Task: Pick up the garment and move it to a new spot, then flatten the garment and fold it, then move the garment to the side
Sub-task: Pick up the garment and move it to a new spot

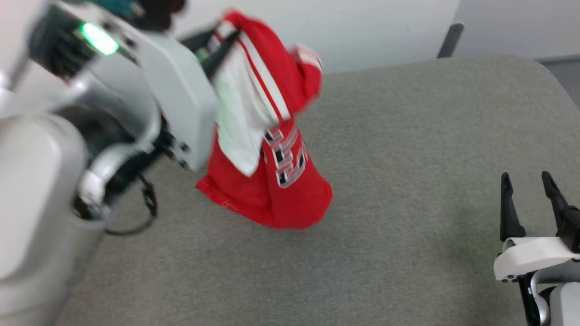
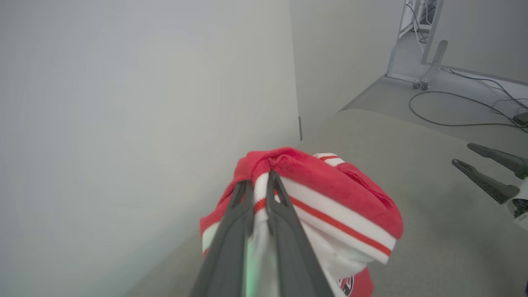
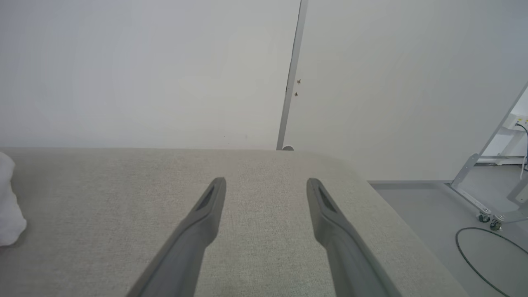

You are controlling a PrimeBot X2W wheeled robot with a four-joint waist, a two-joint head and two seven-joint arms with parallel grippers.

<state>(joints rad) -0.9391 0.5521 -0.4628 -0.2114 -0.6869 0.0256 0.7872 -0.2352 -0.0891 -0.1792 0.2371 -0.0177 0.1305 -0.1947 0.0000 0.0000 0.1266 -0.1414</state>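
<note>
Left arm (image 1: 172, 90): pale housing up close, green light (image 1: 97, 38) glowing.
Left gripper (image 2: 260, 182): jaws pinched tight on a bunched fold of the shirt (image 1: 281, 199).
Shirt: red and white, dangling from that grip; whether the hem touches the grey tabletop (image 1: 408, 158) I can't tell.
Right gripper (image 1: 525, 176): jaws spread wide, holding nothing, well apart from the shirt.

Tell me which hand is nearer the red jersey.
Left. The left hand is shut on the bunched top of the jersey, which hangs over the grey surface. The right hand sits open well off to its right, touching nothing.
</note>
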